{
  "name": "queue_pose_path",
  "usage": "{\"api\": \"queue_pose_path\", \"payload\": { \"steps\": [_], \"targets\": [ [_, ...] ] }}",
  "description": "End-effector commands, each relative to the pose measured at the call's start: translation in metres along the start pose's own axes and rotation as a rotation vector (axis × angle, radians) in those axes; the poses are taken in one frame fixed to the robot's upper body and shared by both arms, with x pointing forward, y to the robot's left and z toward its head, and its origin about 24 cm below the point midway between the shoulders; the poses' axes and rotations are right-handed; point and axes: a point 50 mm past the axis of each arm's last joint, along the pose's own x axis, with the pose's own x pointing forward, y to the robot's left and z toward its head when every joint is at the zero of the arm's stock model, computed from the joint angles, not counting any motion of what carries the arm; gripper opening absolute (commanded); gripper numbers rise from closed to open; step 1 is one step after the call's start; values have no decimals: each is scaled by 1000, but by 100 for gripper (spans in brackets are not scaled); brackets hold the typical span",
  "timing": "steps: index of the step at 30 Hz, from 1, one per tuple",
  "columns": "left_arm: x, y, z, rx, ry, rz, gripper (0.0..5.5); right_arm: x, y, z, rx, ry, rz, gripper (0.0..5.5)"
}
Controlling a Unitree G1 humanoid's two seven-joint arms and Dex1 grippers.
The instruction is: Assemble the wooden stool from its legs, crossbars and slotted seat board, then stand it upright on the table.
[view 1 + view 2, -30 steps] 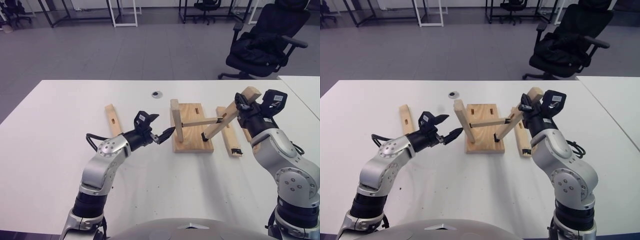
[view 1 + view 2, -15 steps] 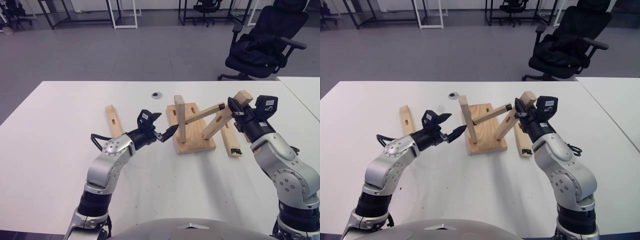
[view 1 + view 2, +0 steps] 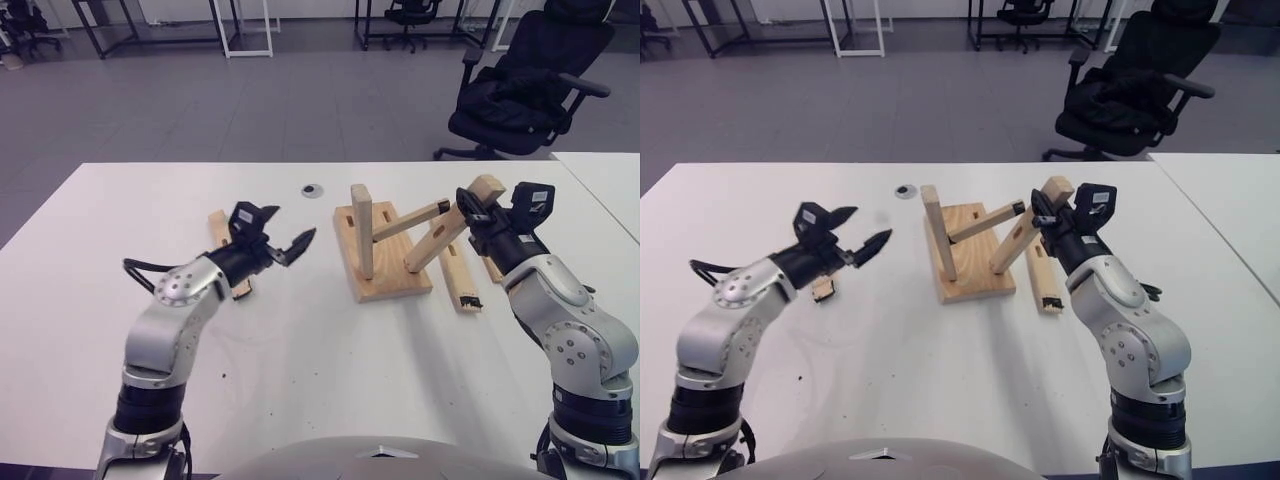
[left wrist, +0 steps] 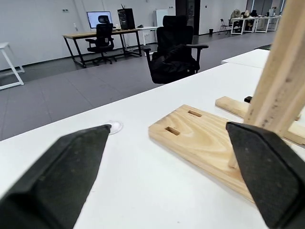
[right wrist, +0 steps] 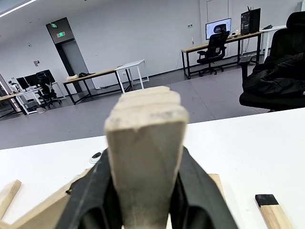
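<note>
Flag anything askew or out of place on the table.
The tilted leg clamped in the right gripper leans away from the upright leg on the seat board, and the crossbar between them slopes. Nothing looks broken.

The right gripper (image 3: pixel 1048 215) clamped a tilted leg (image 3: pixel 1012 248), not joined by a crossbar (image 3: pixel 985 222) to an upright leg (image 3: pixel 938 232) on the slotted seat board (image 3: pixel 975 285).

Passage: bare table (image 3: pixel 300 340) along near edge. Obstacles mid-table: seat board (image 3: pixel 390 282), upright leg (image 3: pixel 361 230), crossbar (image 3: pixel 410 218), tilted leg (image 3: pixel 430 248).

No legible text, labels or numbers anywhere.
</note>
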Motion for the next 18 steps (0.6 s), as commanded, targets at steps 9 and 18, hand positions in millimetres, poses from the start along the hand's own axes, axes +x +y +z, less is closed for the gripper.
{"api": "queue_pose_path", "payload": {
  "steps": [9,18],
  "targets": [
    [38,-26,62,-116,-155,-310,450,-2,-5,-35,-54,199,-39,101],
    [58,-18,67,-124,-163,-286,450,0,-5,-35,-27,197,-37,101]
  ]
}}
